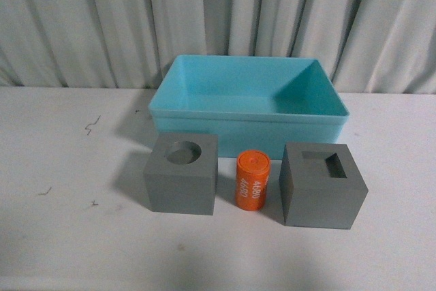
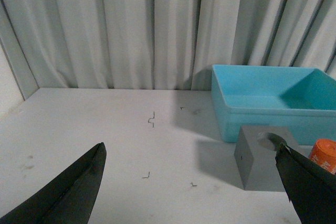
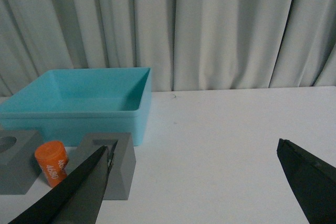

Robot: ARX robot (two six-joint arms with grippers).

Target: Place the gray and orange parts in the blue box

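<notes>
On the white table in the front view, a gray cube with a round recess, an orange cylinder with white digits and a gray cube with a square recess stand in a row. Behind them sits the empty blue box. Neither arm shows in that view. My left gripper is open over bare table, with the round-recess cube by its one finger, the orange cylinder and the blue box beyond. My right gripper is open too, beside the square-recess cube, the orange cylinder and the blue box.
A pale pleated curtain hangs behind the table's far edge. Small dark marks dot the left part of the tabletop. The round-recess cube shows at the edge of the right wrist view.
</notes>
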